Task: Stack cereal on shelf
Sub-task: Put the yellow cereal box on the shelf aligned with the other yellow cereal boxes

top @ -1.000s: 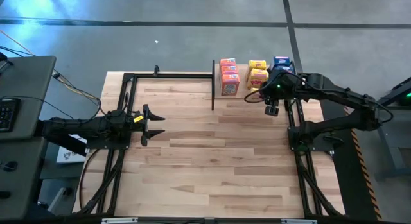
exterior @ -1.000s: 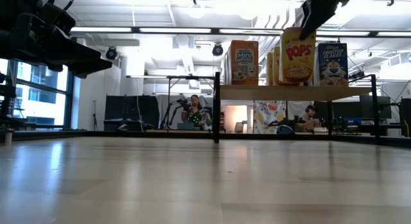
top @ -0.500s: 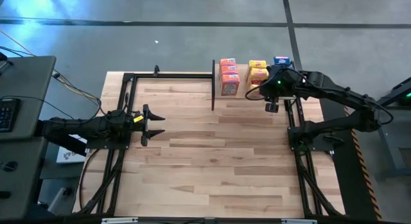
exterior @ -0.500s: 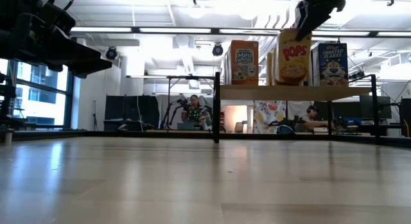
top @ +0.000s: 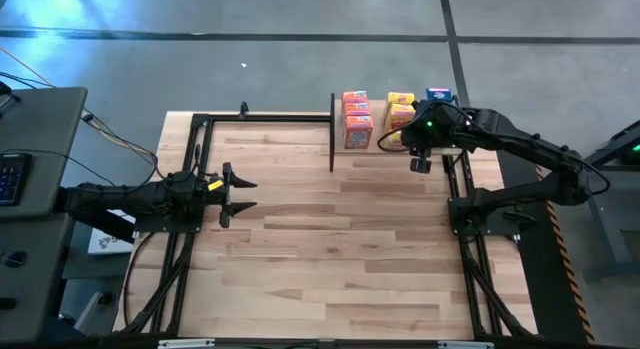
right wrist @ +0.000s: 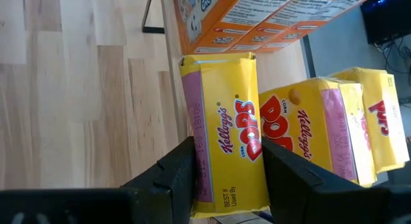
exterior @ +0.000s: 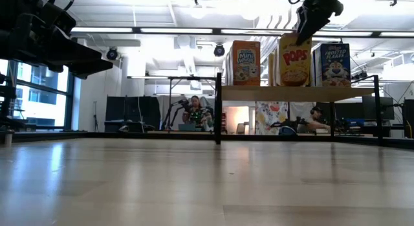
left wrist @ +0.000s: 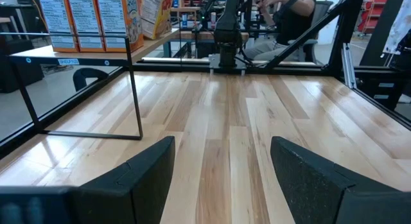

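At the table's left edge the left gripper (top: 243,191) waits low over the wooden tabletop (top: 330,249), its two fingers spread with nothing between them; its own wrist view shows only bare planks in the gap. Farther right, at the table's far edge, stands the shelf (exterior: 294,93), a light-wood board on thin black posts; from above, the boxes and the arm cover most of its surface. The three orange cereal boxes (top: 357,117) sit in a row at its left end, touching one another. Next to them are the yellow cereal boxes (top: 400,111), partly hidden from above by the right arm, so that view does not let them be counted; the right wrist view shows three. The right gripper (right wrist: 225,166) is over this group, its fingers pinching the top of one yellow Pops box (exterior: 294,59), which stands upright at the shelf's front edge; whether its base rests fully on the board cannot be told. At the shelf's right end, only one blue cereal box (exterior: 334,64) shows clearly in the low view, and only a corner of blue shows from above behind the arm.
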You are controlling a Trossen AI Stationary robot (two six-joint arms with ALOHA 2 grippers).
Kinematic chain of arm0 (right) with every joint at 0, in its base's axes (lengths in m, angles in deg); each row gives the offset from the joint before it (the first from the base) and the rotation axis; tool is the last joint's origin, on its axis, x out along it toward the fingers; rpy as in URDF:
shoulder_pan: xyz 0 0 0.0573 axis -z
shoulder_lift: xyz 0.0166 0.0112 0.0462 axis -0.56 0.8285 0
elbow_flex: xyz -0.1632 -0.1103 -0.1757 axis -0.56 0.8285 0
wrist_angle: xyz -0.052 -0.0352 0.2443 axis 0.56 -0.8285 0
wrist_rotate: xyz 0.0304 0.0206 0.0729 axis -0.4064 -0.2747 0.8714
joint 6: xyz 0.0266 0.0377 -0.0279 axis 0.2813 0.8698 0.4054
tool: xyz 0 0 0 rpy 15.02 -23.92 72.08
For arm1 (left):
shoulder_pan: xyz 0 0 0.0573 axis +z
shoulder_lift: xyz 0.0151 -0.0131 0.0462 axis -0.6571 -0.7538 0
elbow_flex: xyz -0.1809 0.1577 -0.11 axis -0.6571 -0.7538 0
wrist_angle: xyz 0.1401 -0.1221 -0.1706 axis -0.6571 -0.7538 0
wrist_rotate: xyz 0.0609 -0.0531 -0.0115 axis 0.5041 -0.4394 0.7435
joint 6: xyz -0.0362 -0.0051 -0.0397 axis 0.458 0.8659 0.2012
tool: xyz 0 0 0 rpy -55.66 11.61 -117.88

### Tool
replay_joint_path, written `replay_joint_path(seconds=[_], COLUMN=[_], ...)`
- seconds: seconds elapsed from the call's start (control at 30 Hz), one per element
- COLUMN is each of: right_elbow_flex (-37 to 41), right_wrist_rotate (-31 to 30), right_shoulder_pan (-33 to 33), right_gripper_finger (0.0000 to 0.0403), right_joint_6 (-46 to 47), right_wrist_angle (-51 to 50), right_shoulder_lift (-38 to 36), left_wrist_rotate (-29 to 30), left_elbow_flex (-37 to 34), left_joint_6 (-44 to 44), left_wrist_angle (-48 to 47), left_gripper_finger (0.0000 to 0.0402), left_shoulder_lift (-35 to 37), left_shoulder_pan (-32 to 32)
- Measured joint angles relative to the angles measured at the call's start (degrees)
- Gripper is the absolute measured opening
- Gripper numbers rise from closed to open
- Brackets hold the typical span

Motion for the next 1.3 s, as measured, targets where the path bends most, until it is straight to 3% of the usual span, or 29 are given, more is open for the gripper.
replay_joint_path(seconds=[0.73, 1.07, 1.3], right_elbow_flex=[0.0, 0.0, -0.1], right_wrist_rotate=[0.1, -1.5, -2.5], right_shoulder_pan=[1.4, 1.4, 1.4], right_gripper_finger=[0.0148, 0.0186, 0.0191], right_joint_6=[0.4, 0.5, -0.3], right_wrist_angle=[0.3, -0.2, 0.2], right_shoulder_lift=[1.7, 1.7, 1.4], left_wrist_rotate=[0.0, 0.0, 0.0], left_elbow_flex=[0.0, 0.0, 0.0], left_joint_6=[0.0, 0.0, 0.0], left_wrist_angle=[0.0, 0.0, 0.0], left_gripper_finger=[0.0248, 0.0248, 0.0248], left_shoulder_lift=[0.0, 0.0, 0.0], left_shoulder_pan=[0.0, 0.0, 0.0])
